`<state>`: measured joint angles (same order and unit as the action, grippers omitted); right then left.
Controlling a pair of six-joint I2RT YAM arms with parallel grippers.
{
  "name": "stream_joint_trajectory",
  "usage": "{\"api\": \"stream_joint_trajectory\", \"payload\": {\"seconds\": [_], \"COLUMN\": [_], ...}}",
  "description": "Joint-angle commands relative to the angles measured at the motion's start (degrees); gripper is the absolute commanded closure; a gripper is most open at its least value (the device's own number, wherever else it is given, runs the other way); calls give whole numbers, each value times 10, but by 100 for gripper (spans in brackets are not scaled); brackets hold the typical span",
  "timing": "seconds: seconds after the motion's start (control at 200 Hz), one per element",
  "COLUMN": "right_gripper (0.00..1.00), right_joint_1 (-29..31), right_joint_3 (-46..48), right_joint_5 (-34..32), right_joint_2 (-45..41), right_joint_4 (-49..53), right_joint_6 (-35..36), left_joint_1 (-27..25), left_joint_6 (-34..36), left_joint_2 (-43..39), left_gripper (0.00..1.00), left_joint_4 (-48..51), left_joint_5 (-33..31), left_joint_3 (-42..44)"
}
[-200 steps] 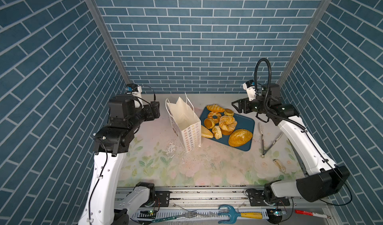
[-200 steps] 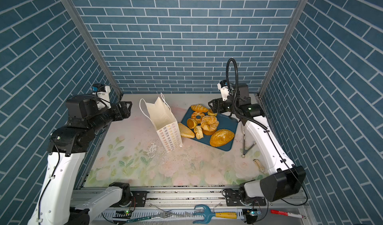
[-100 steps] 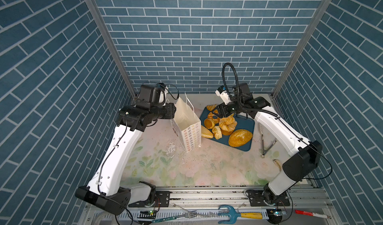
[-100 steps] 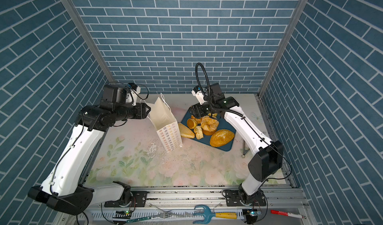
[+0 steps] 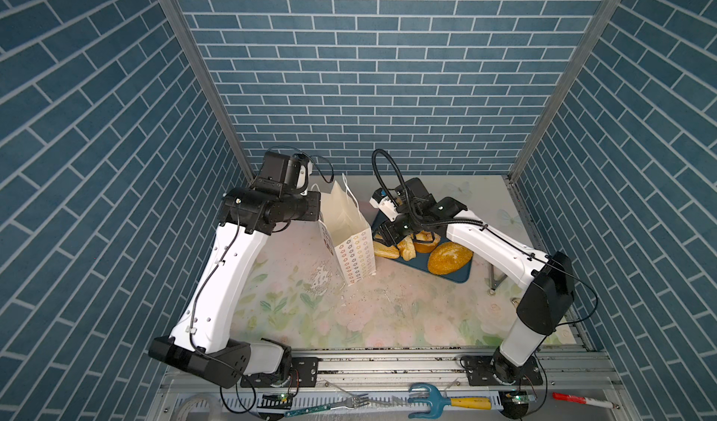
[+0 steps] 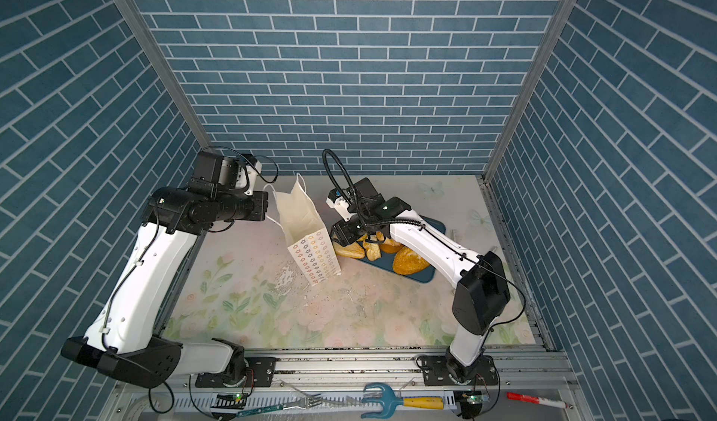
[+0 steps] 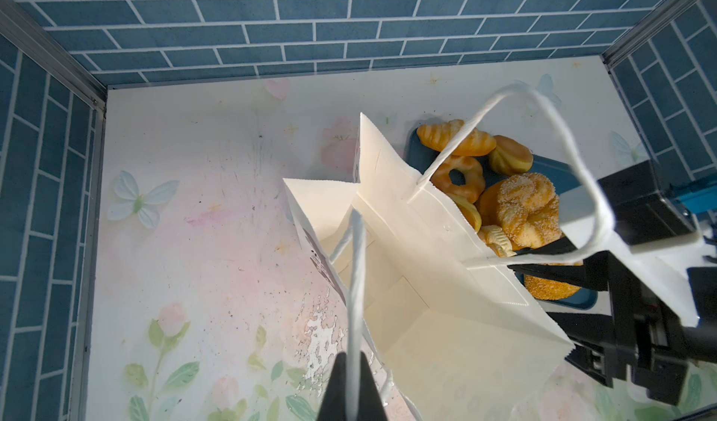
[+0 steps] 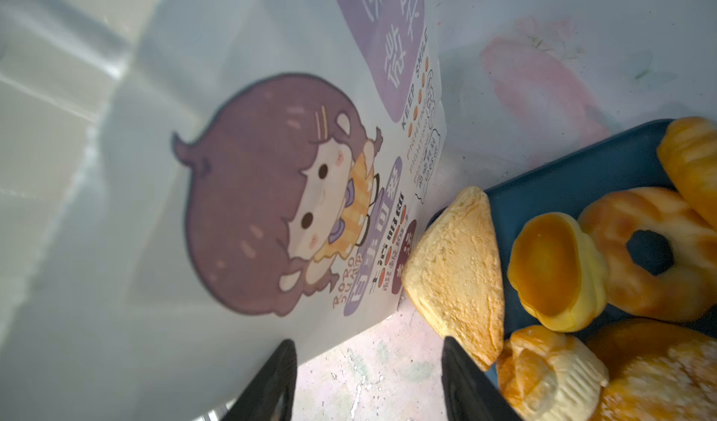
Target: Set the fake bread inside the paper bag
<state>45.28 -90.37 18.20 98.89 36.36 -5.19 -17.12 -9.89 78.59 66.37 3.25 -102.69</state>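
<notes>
**Operator:** What is my left tool doing?

**Spotter:** Your left tool (image 7: 352, 361) is pinched together on one cord handle (image 7: 355, 267) of the paper bag (image 7: 426, 283). In the left wrist view the white cord runs straight between its fingers.

**Operator:** And the right?

**Spotter:** Your right tool (image 8: 368, 345) has its fingers apart, well above the counter (image 5: 349, 314) between the bag's cartoon-printed face and the blue tray (image 5: 461, 276). Only bare counter shows between them. One finger shows just beside the toast wedge (image 8: 454, 275) in the right wrist view.

**Operator:** How is the bag standing?

**Spotter:** Upright, mouth open, just left of the tray in both top views.

**Operator:** Where is the bread?

**Spotter:** All the bread (image 5: 449, 258) you can see is outside the bag, on the tray. The seeded loaf (image 6: 409, 262) lies at the near end and the croissant (image 7: 454, 137) at the far end. The glazed ring (image 7: 459, 182) and the sugared twist (image 7: 527, 209) lie between them. The wedge lies at the tray's edge by the foot of the bag, and you cannot tell whether it touches the paper.
</notes>
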Motion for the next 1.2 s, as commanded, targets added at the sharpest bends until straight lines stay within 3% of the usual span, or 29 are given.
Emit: {"api": "stream_joint_trajectory", "payload": {"seconds": [0.0,0.2,0.44,0.75,0.86,1.1,1.195], "right_gripper": [42,42,42,42,41,38,36], "right_joint_1": [15,15,27,29,28,-4,-28], "right_joint_3": [18,45,27,6,-2,-5,8], "right_joint_5": [-20,1,27,13,-19,-97,-118], "right_joint_2": [-14,-33,-13,2,3,-22,-48], "right_joint_4": [-32,-78,-92,-103,-89,-52,-40], "right_joint_6": [-28,-47,-48,-60,-63,-89,-103], "left_joint_1": [15,51,56,68,68,69,69], "left_joint_6": [30,60,85,86,84,86,76], "left_joint_2": [9,29,50,87,91,80,61], "left_gripper": [97,100,100,100,99,80,62], "left_joint_4": [22,33,39,32,32,34,22], "left_joint_5": [27,55,50,68,72,55,46], "left_joint_3": [-24,-44,-65,-106,-106,-106,-92]}}
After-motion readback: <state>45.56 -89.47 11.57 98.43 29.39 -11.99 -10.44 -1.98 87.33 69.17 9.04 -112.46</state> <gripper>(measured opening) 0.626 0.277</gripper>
